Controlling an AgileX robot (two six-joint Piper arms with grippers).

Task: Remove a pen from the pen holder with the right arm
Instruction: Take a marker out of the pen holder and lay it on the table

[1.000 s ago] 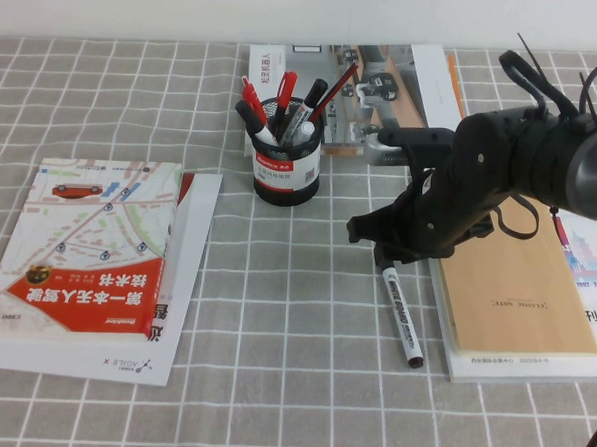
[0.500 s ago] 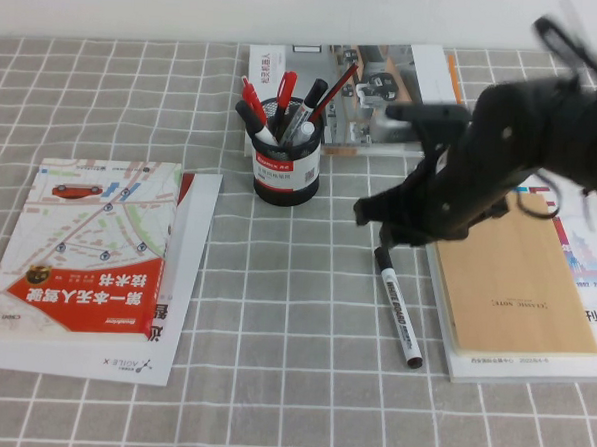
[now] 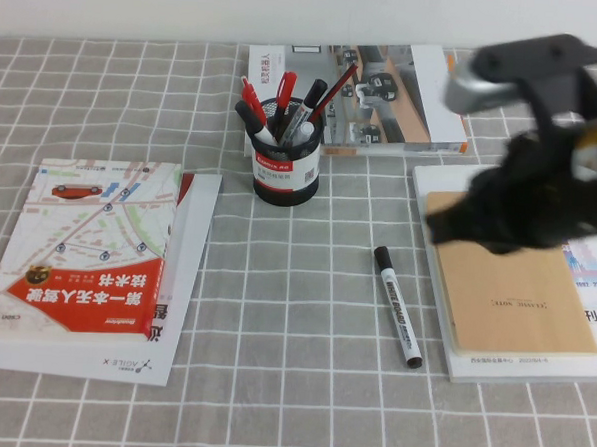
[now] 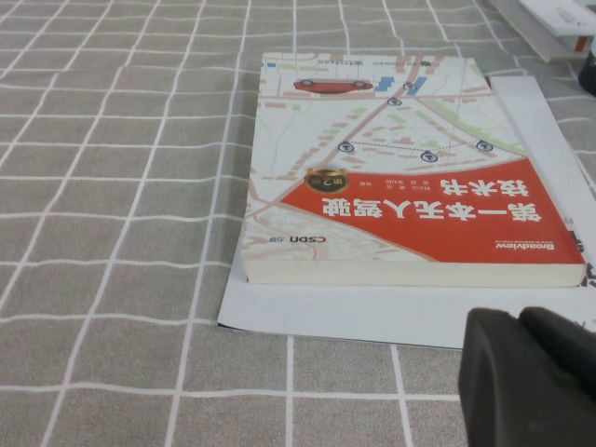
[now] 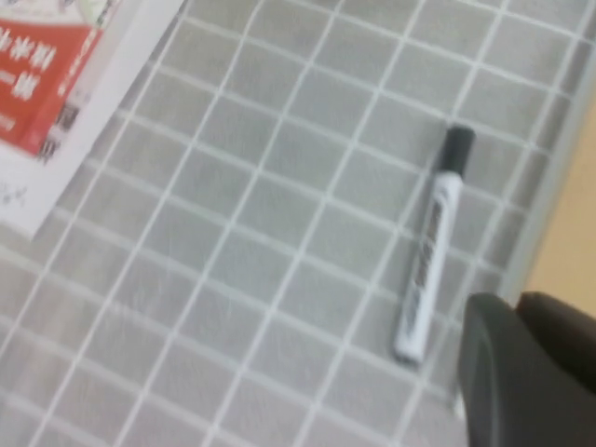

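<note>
The pen point(image 3: 397, 306) lay at five o'clock from the pen holder point(image 3: 285, 163), where the right gripper point(image 5: 514, 326), pressed together and empty over the notebook point(image 3: 515, 305), could knock it rolling if it dipped; the left gripper point(image 4: 521, 335) sat closed by the book point(image 4: 400, 168).

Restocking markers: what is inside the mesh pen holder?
Red- and black-capped pens stand in the pen holder; its wall hides their lower ends. Right hand hangs above the notebook; left hand near the red book.

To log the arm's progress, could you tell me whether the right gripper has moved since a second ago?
Yes: the right gripper has swung rightward off the marker, now above the notebook; left gripper sits by the red book.
</note>
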